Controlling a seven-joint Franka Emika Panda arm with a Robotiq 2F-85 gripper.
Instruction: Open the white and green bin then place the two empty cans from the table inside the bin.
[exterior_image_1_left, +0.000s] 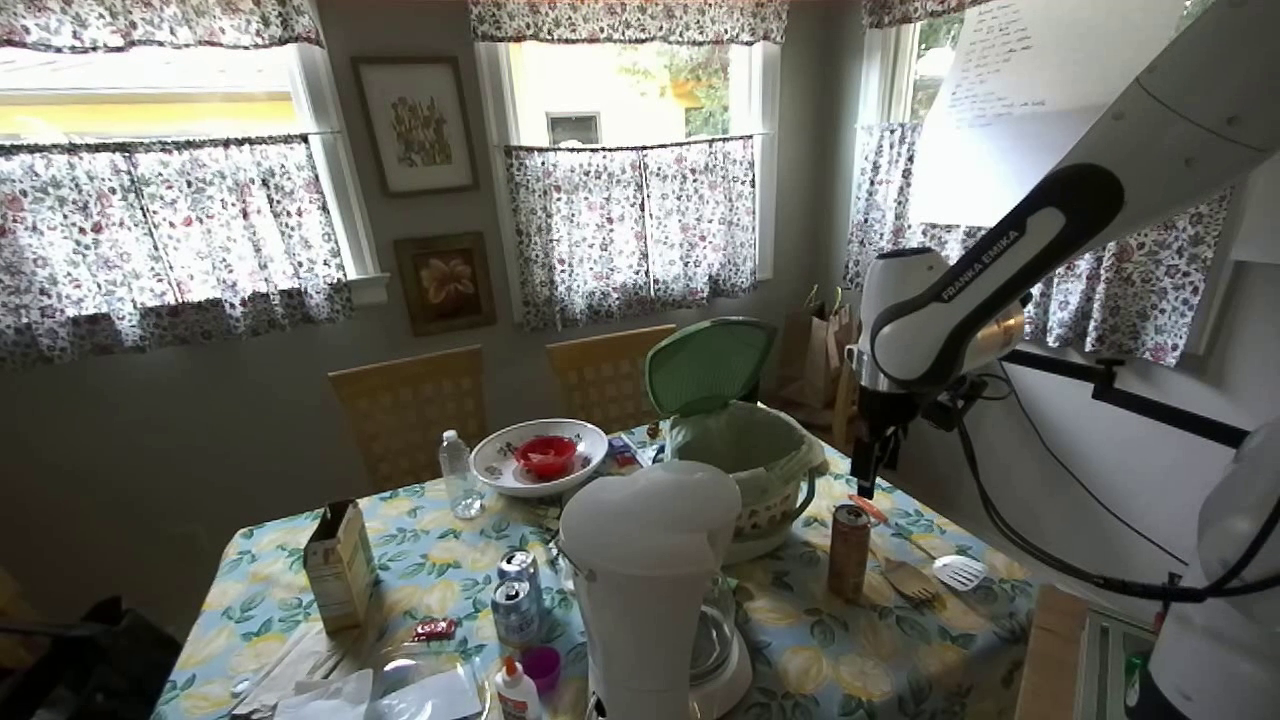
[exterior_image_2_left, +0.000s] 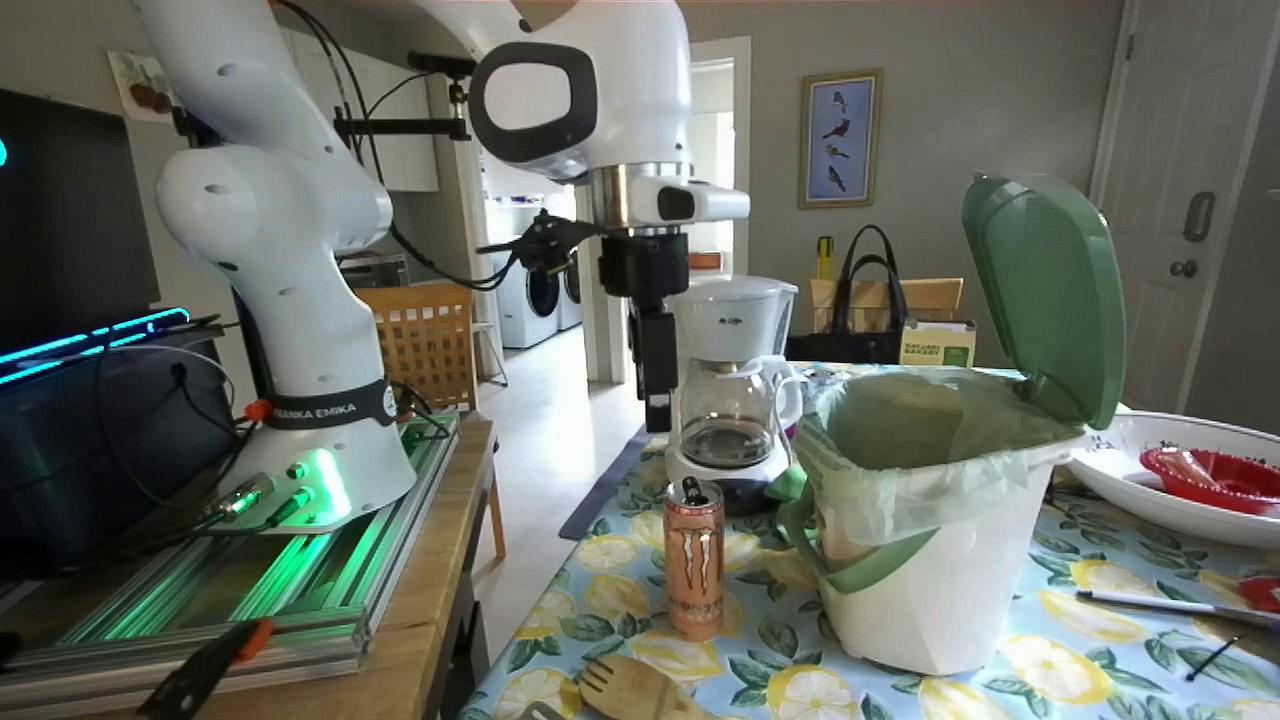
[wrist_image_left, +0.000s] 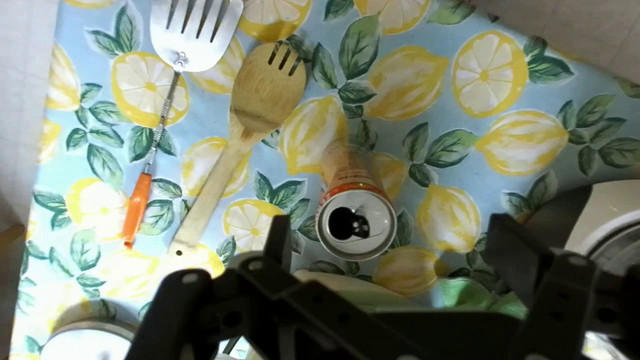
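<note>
The white and green bin (exterior_image_1_left: 775, 515) stands on the table (exterior_image_1_left: 850, 672) with its green lid (exterior_image_2_left: 1050, 290) raised and a pale liner over its rim; its white body (exterior_image_2_left: 930, 590) faces an exterior view. An orange can (exterior_image_2_left: 693, 575) stands upright beside it; its opened top (wrist_image_left: 356, 227) shows in the wrist view. Two silver-blue cans (exterior_image_1_left: 515, 612) stand together beyond the coffee maker. My gripper (exterior_image_2_left: 657, 422) is open and empty, pointing down just above the orange can, not touching it. In the wrist view the can top lies between the fingers (wrist_image_left: 392, 239), nearer the left one.
A white coffee maker (exterior_image_2_left: 735, 400) stands near the bin and the orange can. A wooden fork (wrist_image_left: 267, 90) and a slotted spatula (wrist_image_left: 192, 35) lie beside the can. A white bowl (exterior_image_1_left: 500, 478) with a red bowl, a bottle (exterior_image_1_left: 460, 480) and a box (exterior_image_1_left: 340, 570) stand farther off.
</note>
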